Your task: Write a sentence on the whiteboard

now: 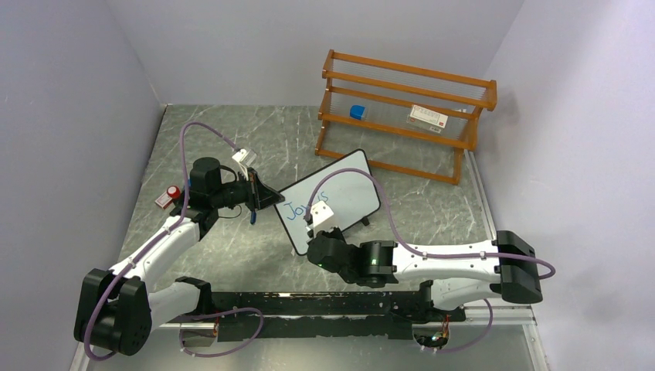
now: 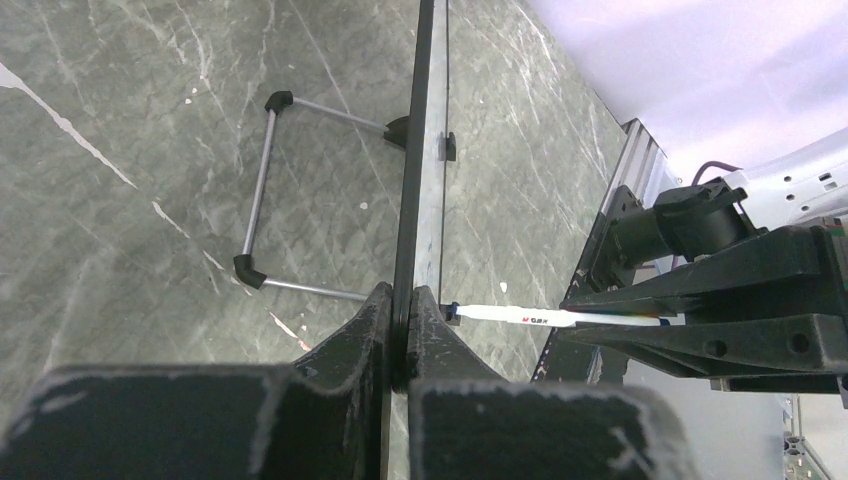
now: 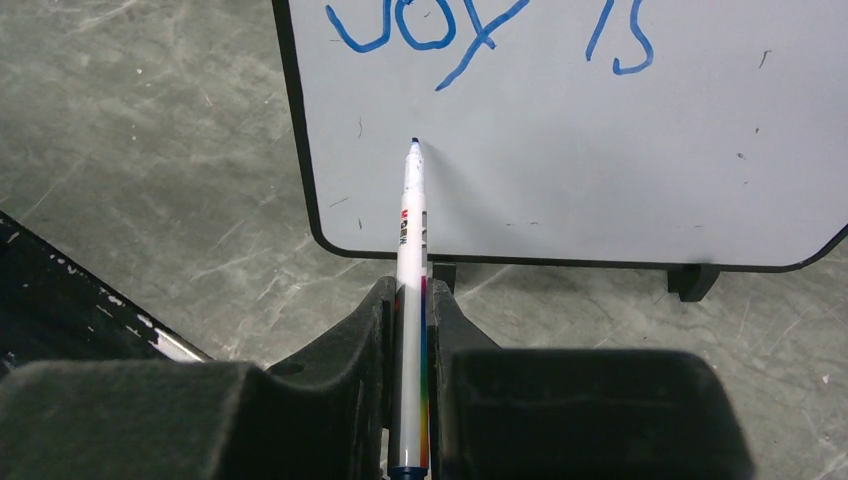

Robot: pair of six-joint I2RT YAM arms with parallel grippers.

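left gripper [image 2: 402, 300]: squeezed tight on the whiteboard [image 1: 344, 193] side edge | right gripper [image 3: 410, 300]: gripping the marker [image 3: 410, 230] | marker tip: at the whiteboard, just under blue words [image 3: 478, 47] "Joy is"

**Fig. Layout about your marker**

Your right gripper [image 3: 410, 295] has the marker [image 3: 410, 240] between its fingers, tip pointing forward at the face of the whiteboard [image 3: 600, 170]. The sentence [image 3: 480, 25] lies above the tip. The board's bottom edge and a bottom corner lie just below it. To the tool's left, your left gripper [image 2: 405, 305] is clamped on the board's side edge. Behind the board, its wire prop [image 2: 262, 200] rests on the table [image 1: 232, 247]. Farther behind and to the right stands the rack [image 1: 405, 116].
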